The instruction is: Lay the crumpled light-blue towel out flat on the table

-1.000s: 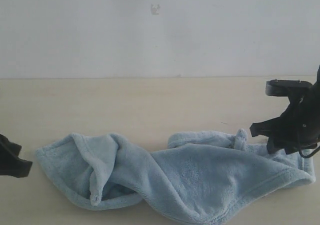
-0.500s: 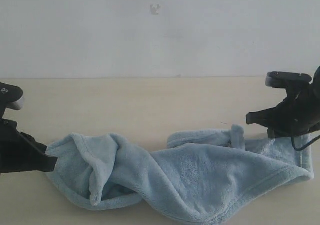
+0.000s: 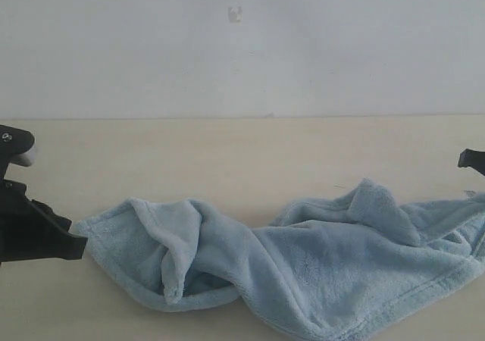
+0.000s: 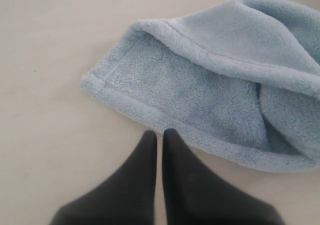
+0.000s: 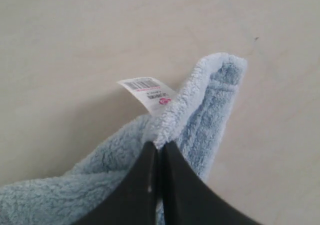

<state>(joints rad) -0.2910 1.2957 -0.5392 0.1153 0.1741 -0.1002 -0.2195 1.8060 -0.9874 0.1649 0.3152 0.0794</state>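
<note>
The light-blue towel (image 3: 303, 265) lies twisted across the front of the beige table (image 3: 227, 151), bunched and folded at its left end. My left gripper (image 3: 76, 242) is shut and holds nothing; its tips (image 4: 159, 135) sit just short of the towel's hemmed left corner (image 4: 100, 82). My right gripper (image 5: 159, 146) is shut on the towel's right corner, lifted off the table, with the white tag (image 5: 147, 92) sticking out beside the fold. In the exterior view only a black bit of the right arm (image 3: 471, 159) shows at the right edge.
A plain white wall (image 3: 242, 45) rises behind the table's far edge. Bare tabletop (image 3: 227, 151) stretches between the towel and the wall.
The right gripper has pulled the towel's right corner to the right and nearly left the exterior view. The whole towel slid rightward. The left arm came in earlier and now holds still.
</note>
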